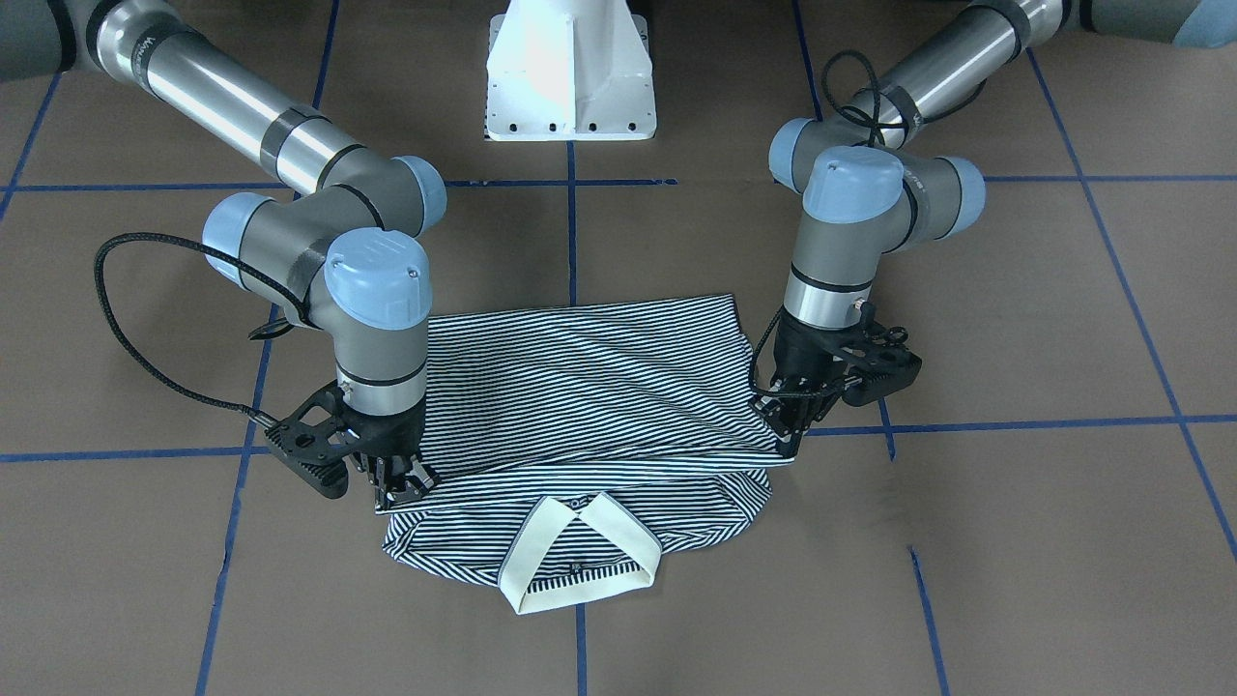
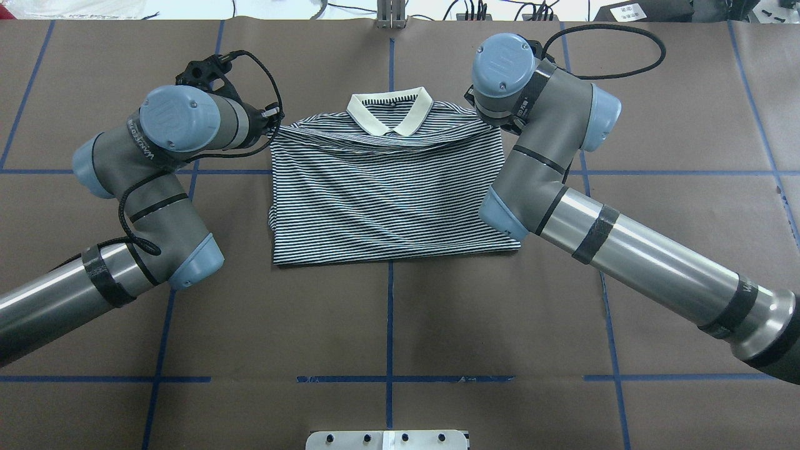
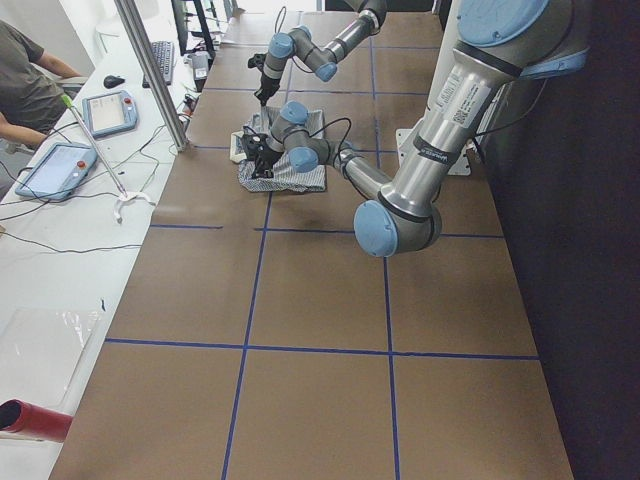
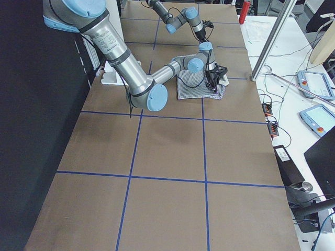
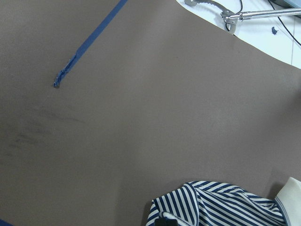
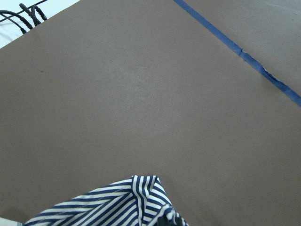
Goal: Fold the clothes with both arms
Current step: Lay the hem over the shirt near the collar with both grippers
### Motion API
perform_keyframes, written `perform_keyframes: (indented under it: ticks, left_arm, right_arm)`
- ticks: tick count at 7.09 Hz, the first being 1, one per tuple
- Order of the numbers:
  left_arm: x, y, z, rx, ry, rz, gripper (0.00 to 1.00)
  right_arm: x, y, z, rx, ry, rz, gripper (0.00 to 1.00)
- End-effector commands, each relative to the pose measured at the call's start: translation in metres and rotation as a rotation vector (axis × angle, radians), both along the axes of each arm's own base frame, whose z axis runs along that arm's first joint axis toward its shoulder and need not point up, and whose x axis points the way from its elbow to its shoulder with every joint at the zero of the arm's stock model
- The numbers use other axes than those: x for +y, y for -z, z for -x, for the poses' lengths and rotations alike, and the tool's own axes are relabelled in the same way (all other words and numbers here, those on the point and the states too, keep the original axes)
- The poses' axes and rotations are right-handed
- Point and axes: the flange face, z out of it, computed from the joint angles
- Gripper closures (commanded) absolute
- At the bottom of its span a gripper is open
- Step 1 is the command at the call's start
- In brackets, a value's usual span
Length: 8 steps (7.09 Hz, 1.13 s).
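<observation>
Table [image 2: 400, 325] covered in brown sheeting and divided into rectangles by blue tape lines [image 2: 390, 325]. A white pedestal base [image 1: 570, 68] stands at the middle of the robot-side edge.

Left arm [image 2: 144, 206] enters from the robot-side left corner and reaches forward to the shirt's left side. Right arm [image 2: 625, 244] enters from the robot-side right corner and reaches forward to the shirt's right side. Both wrists point down at the table.

Striped polo shirt [image 2: 387, 194] lies flat across the table's centre line, nearer the operator-side edge than the robot-side edge. It is doubled over: the fold crease faces the robot-side edge, and the free edge of the upper layer runs across the shirt just short of the collar. The upper layer shows diagonal wrinkles in the front-facing view. A strip of the lower layer shows beyond the free edge.

Left gripper [image 1: 794, 435] is at the left end of the upper layer's free edge. Its fingers are closed together on the corner of the fabric, low over the table. Right gripper [image 1: 398, 488] is at the right end of the same edge, fingers likewise pinched on the fabric corner. Each wrist view shows a bunched striped corner at its lower margin.

Cream collar [image 1: 530, 551] points toward the operator-side edge, lying open and flat, between the two grippers and apart from both.
</observation>
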Motion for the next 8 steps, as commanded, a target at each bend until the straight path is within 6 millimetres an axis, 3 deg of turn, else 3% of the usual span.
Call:
perform_keyframes:
  ticks: [1, 3, 4, 5, 8]
  left_arm:
    - [0.001, 0.004, 0.005, 0.005, 0.003, -0.005, 1.0]
    - [0.007, 0.019, 0.017, 0.031, 0.008, -0.026, 1.0]
    - [0.007, 0.018, 0.019, 0.03, 0.008, -0.027, 1.0]
    - [0.006, 0.017, 0.019, 0.026, 0.011, -0.027, 1.0]
    - [0.002, 0.009, 0.028, -0.008, -0.004, -0.05, 1.0]
  right_arm:
    - [0.002, 0.005, -0.002, -0.011, 0.004, -0.012, 1.0]
    - [0.012, 0.009, -0.017, -0.052, 0.028, -0.04, 1.0]
    - [0.01, 0.01, -0.024, -0.064, 0.03, -0.034, 1.0]
    - [0.013, -0.003, -0.023, -0.052, 0.035, -0.025, 1.0]
    - [0.008, -0.003, -0.031, -0.035, 0.051, -0.05, 1.0]
